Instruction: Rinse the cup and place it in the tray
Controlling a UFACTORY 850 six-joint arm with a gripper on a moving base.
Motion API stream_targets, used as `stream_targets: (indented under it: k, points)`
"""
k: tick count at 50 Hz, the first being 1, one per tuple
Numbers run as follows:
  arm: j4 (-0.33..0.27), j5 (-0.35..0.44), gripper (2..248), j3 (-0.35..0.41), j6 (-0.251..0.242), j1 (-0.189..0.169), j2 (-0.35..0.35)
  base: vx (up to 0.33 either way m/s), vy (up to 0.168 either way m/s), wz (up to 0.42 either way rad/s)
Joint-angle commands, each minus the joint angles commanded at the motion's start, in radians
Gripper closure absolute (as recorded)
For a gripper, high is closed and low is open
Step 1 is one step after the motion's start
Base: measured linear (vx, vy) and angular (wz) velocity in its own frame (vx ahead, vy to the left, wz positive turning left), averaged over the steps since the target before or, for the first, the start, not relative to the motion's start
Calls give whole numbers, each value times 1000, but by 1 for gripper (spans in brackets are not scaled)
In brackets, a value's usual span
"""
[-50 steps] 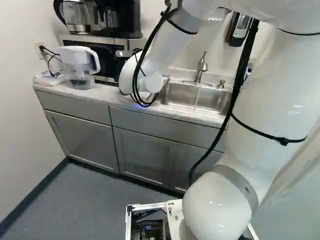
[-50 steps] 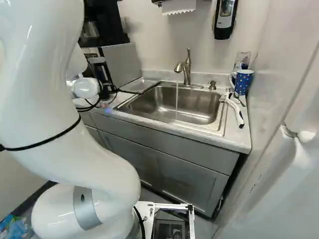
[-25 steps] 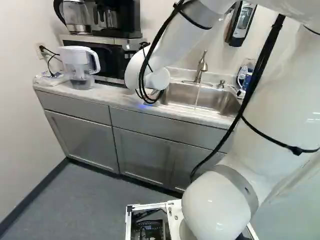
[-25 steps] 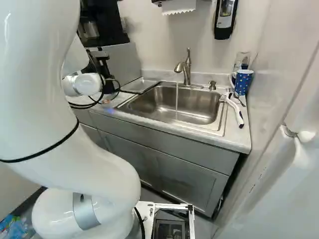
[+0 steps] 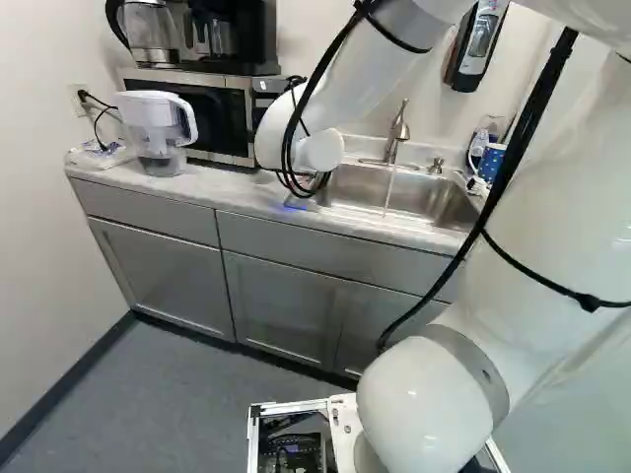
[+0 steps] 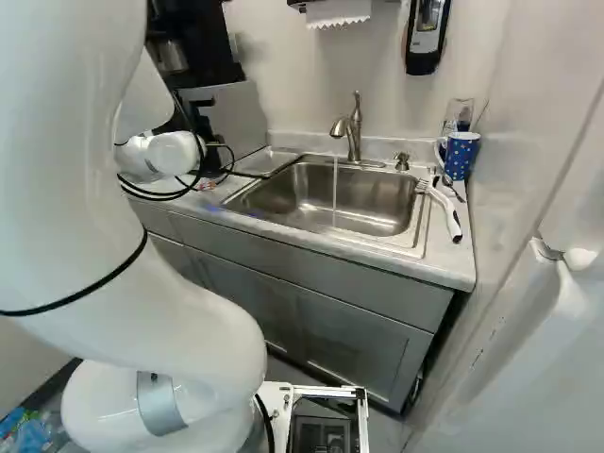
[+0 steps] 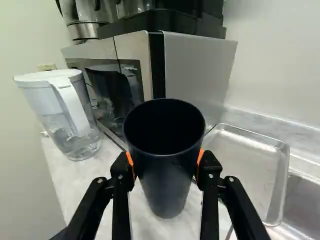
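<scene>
Your tool (image 6: 200, 121), at the upper left of the right base view, is clamped around the dark cup (image 7: 167, 185), a finger on each side. The cup's open mouth faces the wrist camera, and the metal tray (image 7: 245, 170) lies on the surface (image 5: 237, 195) just beside it, between microwave (image 7: 125, 65) and sink (image 6: 330, 198). You have water falling from the tap (image 6: 351, 127) near the centre of that base view; the blue mug (image 6: 461, 156) stands at its upper right.
</scene>
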Motion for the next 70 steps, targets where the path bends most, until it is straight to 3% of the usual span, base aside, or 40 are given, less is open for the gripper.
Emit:
stream_targets:
  k: [70]
  points:
    - [0, 0, 125, 9, 0, -200, 9, 0, 0, 0]
